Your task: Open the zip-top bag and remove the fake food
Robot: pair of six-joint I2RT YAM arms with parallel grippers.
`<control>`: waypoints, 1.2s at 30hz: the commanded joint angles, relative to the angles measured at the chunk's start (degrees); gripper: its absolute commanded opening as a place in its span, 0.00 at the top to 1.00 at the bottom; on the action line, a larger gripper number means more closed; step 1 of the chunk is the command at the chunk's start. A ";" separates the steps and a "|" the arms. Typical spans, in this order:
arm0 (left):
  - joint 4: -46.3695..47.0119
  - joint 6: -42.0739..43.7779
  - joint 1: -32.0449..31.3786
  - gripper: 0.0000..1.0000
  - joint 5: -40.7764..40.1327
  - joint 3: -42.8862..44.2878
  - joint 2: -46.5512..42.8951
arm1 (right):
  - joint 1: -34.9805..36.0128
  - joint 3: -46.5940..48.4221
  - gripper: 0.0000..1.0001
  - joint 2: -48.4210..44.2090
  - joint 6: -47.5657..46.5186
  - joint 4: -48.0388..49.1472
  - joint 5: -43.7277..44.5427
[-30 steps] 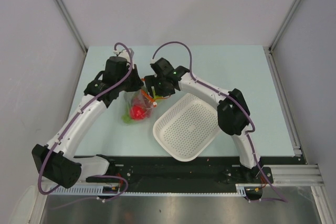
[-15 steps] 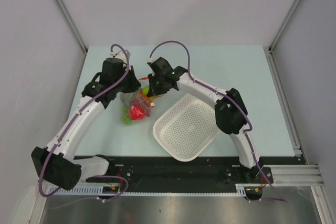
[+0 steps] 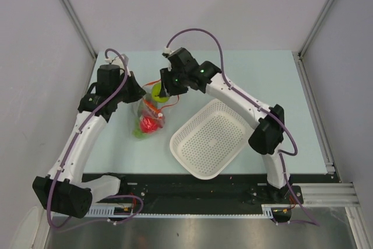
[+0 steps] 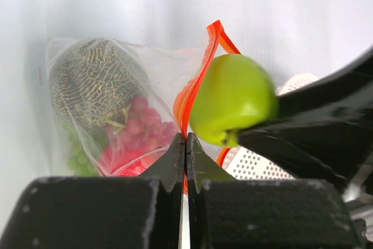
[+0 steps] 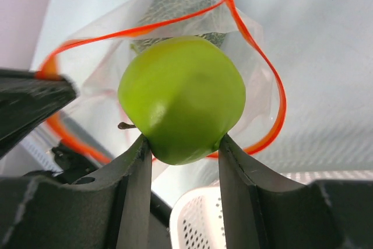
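Observation:
The clear zip-top bag (image 3: 148, 115) lies left of the table's middle, its orange-red zip strip (image 5: 280, 97) open in a loop. My left gripper (image 4: 186, 144) is shut on the bag's zip edge (image 4: 185, 100). My right gripper (image 5: 182, 144) is shut on the green apple (image 5: 182, 97) and holds it just outside the bag's mouth; the apple also shows in the top view (image 3: 158, 90) and the left wrist view (image 4: 233, 98). Inside the bag lie a netted melon (image 4: 96, 83), the dark-red grape bunch (image 4: 137, 123), a red fruit (image 3: 151, 124) and a green piece (image 4: 76, 158).
A white perforated basket (image 3: 208, 138) sits right of the bag, near the table's front edge. The pale blue table (image 3: 262, 80) is bounded by grey walls at left, back and right.
My right gripper has drawn the green apple up and out of the bag's mouth, toward the back. My left arm has shifted left, pulling the bag's edge with it.

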 commanded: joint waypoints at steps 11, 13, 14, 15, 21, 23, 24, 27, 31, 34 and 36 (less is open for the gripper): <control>-0.10 -4.09 0.41 1.00 5.25 1.43 -4.19 | -8.61 -33.54 1.00 -33.09 8.46 -0.90 -6.21; 0.17 -4.53 0.41 1.00 5.52 1.17 -4.01 | -8.70 -40.21 1.00 -36.79 8.99 -0.52 -6.48; 0.26 -4.62 0.41 1.00 5.52 1.16 -3.84 | -8.61 -41.64 1.00 -37.23 9.08 -2.09 -6.39; 0.26 -4.62 0.50 1.00 5.60 1.25 -3.66 | -8.26 -42.61 1.00 -37.24 8.82 -2.98 -6.30; 0.34 -4.53 0.41 1.00 6.04 1.95 -2.69 | -5.89 -49.38 0.94 -36.01 8.11 -4.57 -2.35; 0.43 -4.62 0.41 1.00 6.22 2.04 -2.61 | -5.54 -50.26 0.92 -34.96 8.11 -4.65 -2.00; 0.43 -4.53 0.41 1.00 6.22 2.04 -2.61 | -5.45 -51.13 0.91 -34.60 8.11 -4.92 -1.91; 0.52 -4.53 0.41 1.00 6.31 1.78 -2.69 | -4.66 -53.16 0.85 -33.98 7.76 -4.92 -2.17; 1.05 -4.53 0.41 1.00 6.13 0.73 -3.22 | -4.22 -54.39 0.74 -33.37 8.46 -3.43 -3.05; 1.31 -4.71 0.41 1.00 6.22 0.29 -3.40 | -4.13 -54.48 0.55 -32.49 9.60 -2.81 -4.37; 1.48 -4.80 0.41 1.00 6.13 0.11 -3.57 | -3.69 -54.48 0.38 -33.10 9.95 -2.90 -3.93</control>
